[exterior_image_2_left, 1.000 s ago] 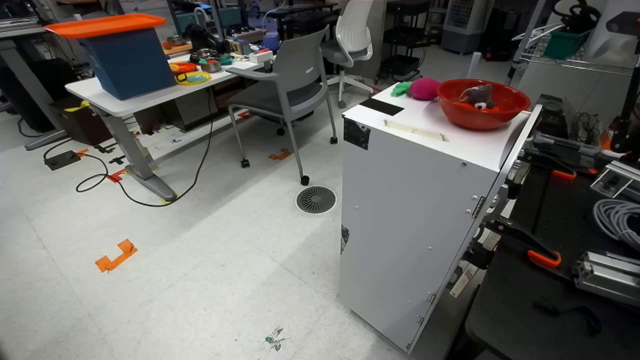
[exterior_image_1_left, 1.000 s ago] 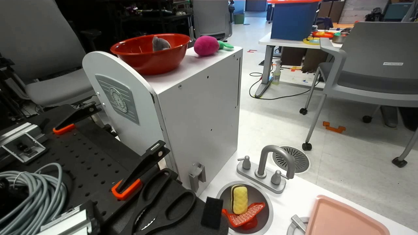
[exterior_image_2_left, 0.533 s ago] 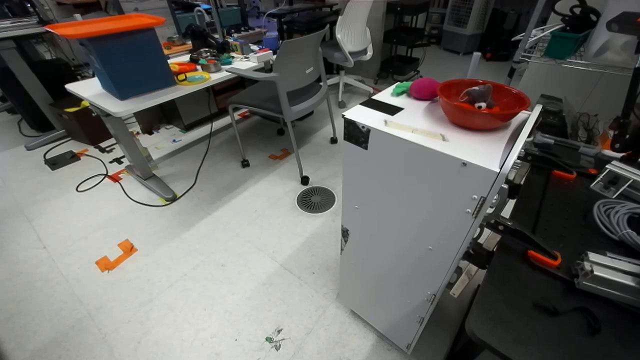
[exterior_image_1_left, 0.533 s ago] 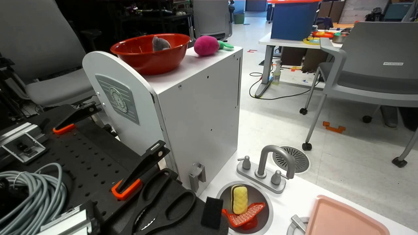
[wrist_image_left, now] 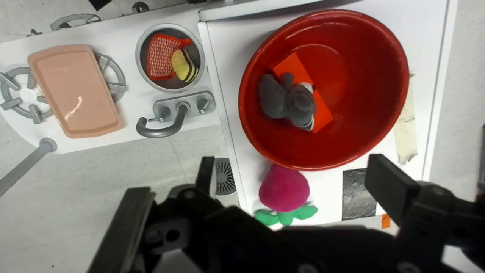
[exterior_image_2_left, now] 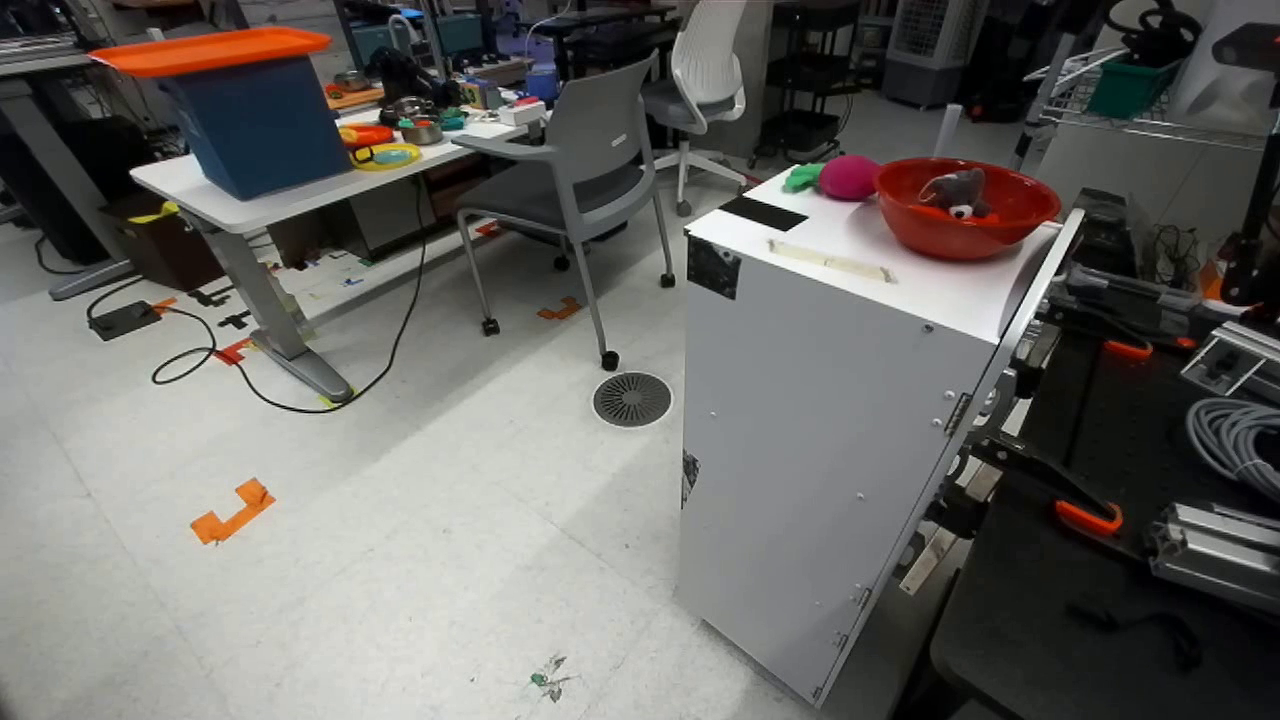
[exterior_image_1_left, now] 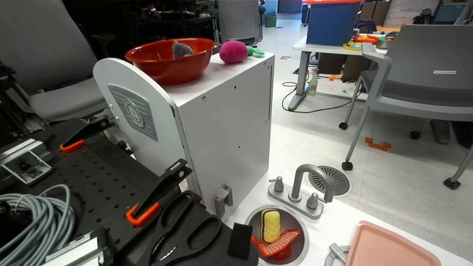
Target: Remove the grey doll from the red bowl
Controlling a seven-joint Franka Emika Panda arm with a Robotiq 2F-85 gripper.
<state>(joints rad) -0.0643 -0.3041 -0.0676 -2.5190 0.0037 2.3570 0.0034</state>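
**Wide, glossy red bowl (wrist_image_left: 360,102) holds small grey plush doll (wrist_image_left: 291,104)**

A white box-shaped cabinet (exterior_image_1_left: 229,125) stands left of centre in an exterior view; its flat top spreads across the right of the wrist view. In the wrist view's upper left, a white table (wrist_image_left: 117,38) adjoins it. The red bowl sits on the cabinet, upper right of centre. Along the bottom of the same view, the black hand (wrist_image_left: 291,174) is released, its two fingers spread wide, one below centre-left and one at lower right. A pale pink, rounded rectangular tray (wrist_image_left: 72,87) lies at left on the table. Nearer the centre is a round grey sink (wrist_image_left: 170,90), with a red-and-white checked piece (wrist_image_left: 161,58) inside. A round magenta plush toy (wrist_image_left: 284,189) with green leaves lies just beside the bowl, bottom centre. The grey plush doll lies in the bowl's left half, partly over a flat orange rectangle (wrist_image_left: 322,118); both exterior views also show it within the rim.
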